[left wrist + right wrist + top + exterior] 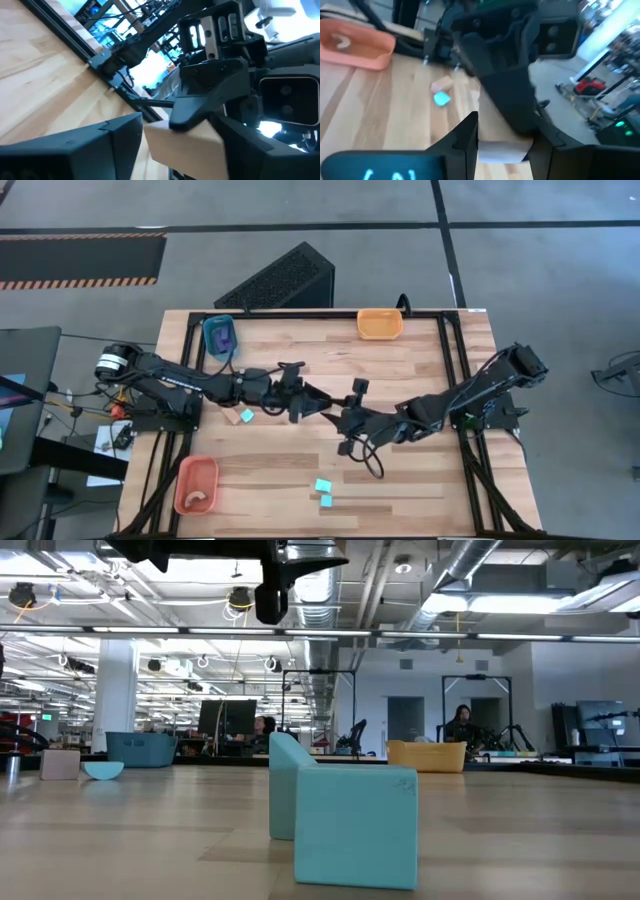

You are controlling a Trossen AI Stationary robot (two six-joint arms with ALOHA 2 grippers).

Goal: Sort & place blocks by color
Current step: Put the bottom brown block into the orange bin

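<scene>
My left gripper (pixel 322 404) and my right gripper (pixel 340 418) meet tip to tip over the middle of the table. Both are shut on one pale tan wooden block, which shows in the left wrist view (pixel 185 145) and the right wrist view (pixel 502 150). The fingers hide it in the high view. A cyan block and a tan block (pixel 245 417) lie on the table just near of the left arm. A cyan cube and a cyan block with a slanted top stand on the table near the front edge, large in the low view (pixel 355 825). A dark blue block lies in the teal tray (pixel 220 335). My left gripper pinches the tan block by two opposite sides (pixel 150 145) between its two fingers, coming level from the table's left. The block is clear of the table. My right gripper pinches the same block by its other two sides (pixel 485 150), coming level from the table's right, one finger (pixel 200 107) lying over the block's top.
A yellow-orange tray (pixel 380 325) stands at the far edge. A salmon-orange tray (pixel 195 485) with a pale piece in it stands at the near left corner. A dark slatted box (pixel 285 280) lies beyond the far edge. Bare wood lies at the near right.
</scene>
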